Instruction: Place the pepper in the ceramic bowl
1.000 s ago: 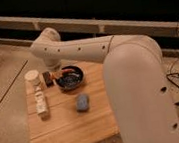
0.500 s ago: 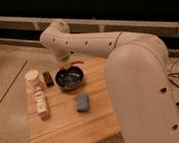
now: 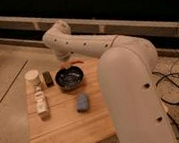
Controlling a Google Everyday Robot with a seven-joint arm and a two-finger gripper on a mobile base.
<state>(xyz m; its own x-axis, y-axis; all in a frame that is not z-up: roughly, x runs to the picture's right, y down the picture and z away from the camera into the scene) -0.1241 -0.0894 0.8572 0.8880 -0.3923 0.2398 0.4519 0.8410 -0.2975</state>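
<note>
The dark glossy ceramic bowl point(image 3: 70, 79) sits on the wooden table, left of centre. My gripper point(image 3: 67, 60) hangs from the white arm just above the bowl's far rim. It is shut on the pepper point(image 3: 73, 63), a small red-orange sliver that pokes out under the wrist, right over the rim. The arm's bulk hides most of the fingers.
A blue sponge point(image 3: 82, 102) lies in front of the bowl. A pale cylinder point(image 3: 32, 77), a small dark block point(image 3: 48, 78) and a white bottle on its side point(image 3: 41, 104) stand to the left. The wooden table point(image 3: 66, 130) ends at the floor on the left; cables lie at right.
The gripper has shifted right, from the bowl's left side to above its far rim, with the pepper in it. The bowl and the other objects have stayed put.
</note>
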